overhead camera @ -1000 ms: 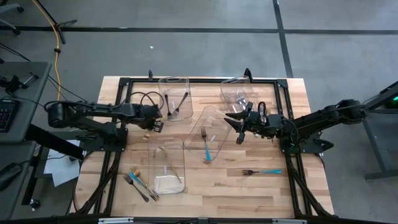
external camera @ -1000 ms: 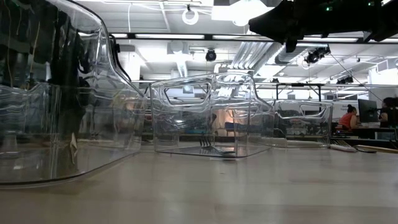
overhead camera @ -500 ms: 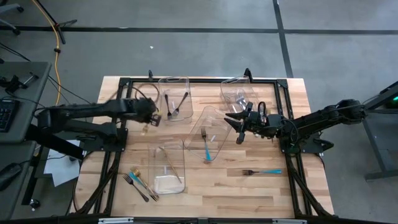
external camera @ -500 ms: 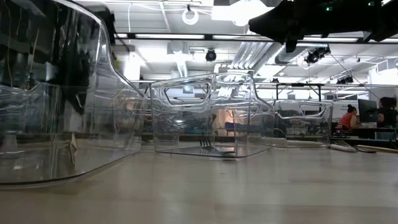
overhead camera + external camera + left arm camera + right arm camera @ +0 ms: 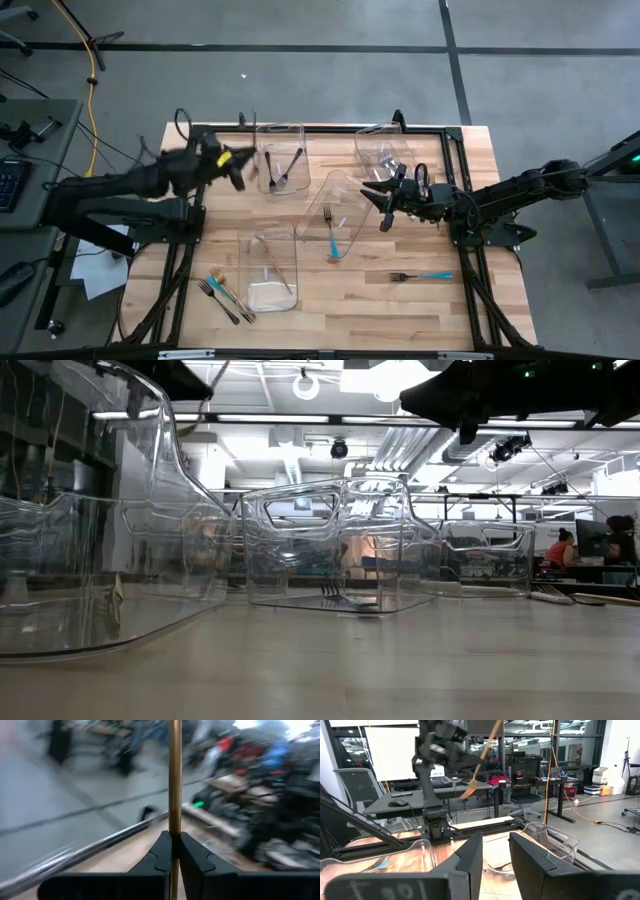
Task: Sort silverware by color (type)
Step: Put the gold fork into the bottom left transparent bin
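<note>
Left gripper [image 5: 172, 851] was clamped on a gold utensil [image 5: 174, 780], raised beside the black-fork bin [image 5: 281, 160]. Right gripper [image 5: 384, 205] waited, fingers apart. Roughly halfway: several pieces looked unsorted.

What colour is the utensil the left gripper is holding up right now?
Gold. The utensil clamped in the left gripper shows best in the left wrist view.

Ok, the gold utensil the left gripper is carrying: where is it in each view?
High view: gold utensil at the left gripper, beside the bin of black forks.
Low view: not visible.
Left wrist view: a gold shaft standing straight up from the shut fingers.
Right wrist view: tilted, held high in the distance.
Shared landmark: the left gripper itself.
</note>
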Action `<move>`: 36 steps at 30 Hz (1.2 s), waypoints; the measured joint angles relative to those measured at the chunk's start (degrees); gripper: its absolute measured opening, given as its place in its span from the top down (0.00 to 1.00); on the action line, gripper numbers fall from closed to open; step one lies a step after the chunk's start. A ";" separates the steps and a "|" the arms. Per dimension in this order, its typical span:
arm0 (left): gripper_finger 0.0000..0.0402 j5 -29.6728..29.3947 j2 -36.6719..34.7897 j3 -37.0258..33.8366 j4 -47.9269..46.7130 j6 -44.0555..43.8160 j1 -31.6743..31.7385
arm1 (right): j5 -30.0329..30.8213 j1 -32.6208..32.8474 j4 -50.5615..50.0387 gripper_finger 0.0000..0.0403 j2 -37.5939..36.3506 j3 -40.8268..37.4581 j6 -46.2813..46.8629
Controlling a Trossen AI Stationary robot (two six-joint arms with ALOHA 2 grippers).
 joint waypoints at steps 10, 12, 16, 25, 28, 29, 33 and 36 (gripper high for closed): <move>0.98 4.60 6.95 -24.51 55.03 12.58 -12.55 | -4.73 0.01 -0.13 0.77 -0.02 0.00 1.38; 0.98 3.90 8.01 -25.72 56.98 13.66 -13.48 | -5.24 0.01 0.03 0.77 -0.02 0.00 1.36; 0.98 2.76 9.06 -25.70 58.14 15.41 -13.97 | -4.78 -0.38 0.92 0.77 0.00 0.00 1.36; 0.98 2.68 9.02 -25.69 58.53 16.57 -13.97 | -4.48 -0.54 1.37 0.77 -0.02 0.00 1.19; 0.98 2.68 9.02 -25.68 58.51 17.29 -13.97 | -4.48 -0.54 1.29 0.77 -0.02 0.00 0.40; 0.98 2.68 9.02 -25.68 58.48 17.44 -13.97 | -4.49 -0.54 1.20 0.78 -0.02 0.00 0.02; 0.98 2.69 9.02 -25.66 58.11 17.43 -13.97 | -4.48 -0.54 1.16 0.87 -0.02 0.00 0.21; 0.98 2.70 9.02 -25.66 57.68 17.52 -13.95 | -4.48 -0.54 0.93 0.98 -0.02 0.00 -0.09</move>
